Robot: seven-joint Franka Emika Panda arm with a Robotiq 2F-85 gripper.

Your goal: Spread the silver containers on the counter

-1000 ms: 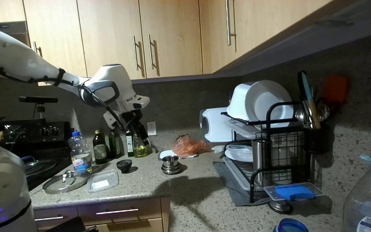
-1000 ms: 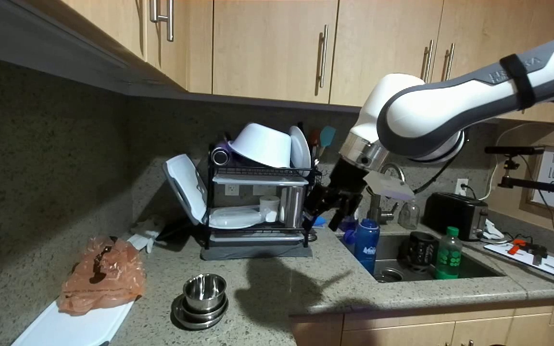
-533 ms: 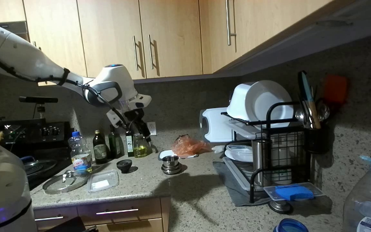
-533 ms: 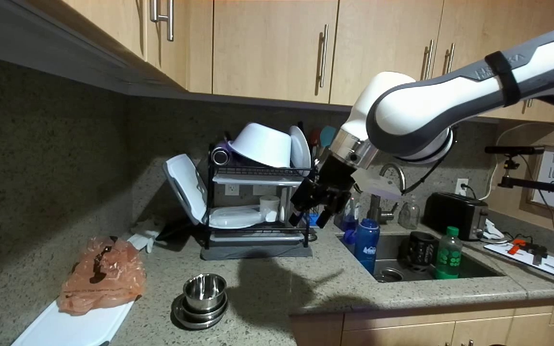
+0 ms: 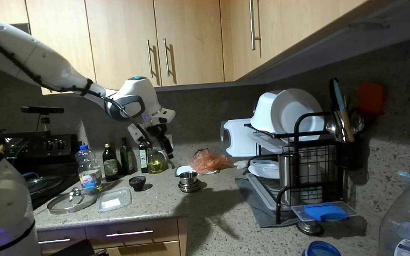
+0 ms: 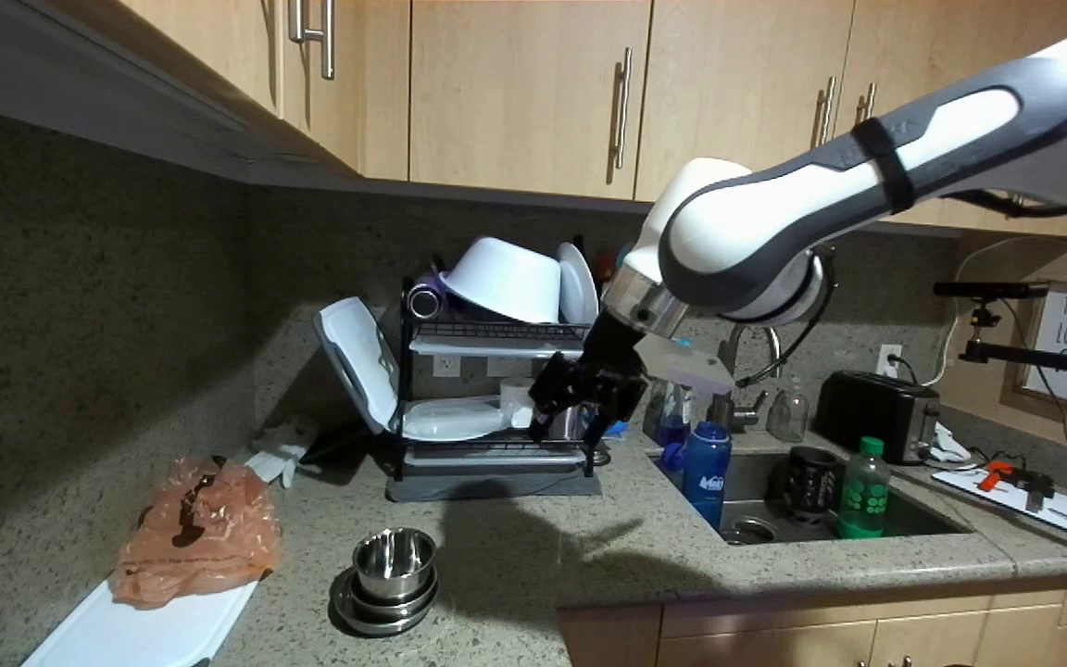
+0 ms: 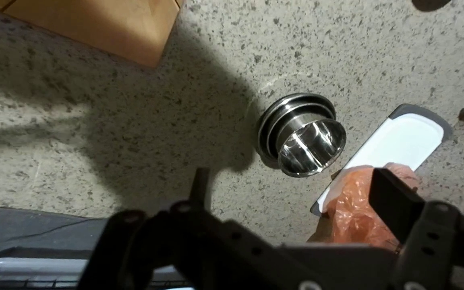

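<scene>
The silver containers are stacked in one pile on the counter, seen in both exterior views (image 5: 188, 181) (image 6: 393, 567) and the wrist view (image 7: 312, 147). A deeper steel cup sits on top, inside wider, shallower ones. The speckled counter (image 5: 155, 204) is also under them in the wrist view (image 7: 232, 52). My gripper (image 6: 567, 434) is open and empty, above the counter and higher than the pile. In the wrist view its spread fingers (image 7: 291, 177) frame bare counter and part of an orange bag, with the pile just beyond the fingertips.
An orange plastic bag (image 6: 200, 533) lies on a white cutting board (image 6: 154, 630) beside the pile. A loaded dish rack (image 6: 496, 454) stands behind. A small black bowl (image 5: 137, 183), glass bottles (image 5: 110, 163), a glass lid (image 5: 73, 201) and a sink (image 6: 922, 523) are around.
The arm has swung the gripper left in one exterior picture and right in another, nearer the pile's side. The silver containers have not moved. The gripper stays open.
</scene>
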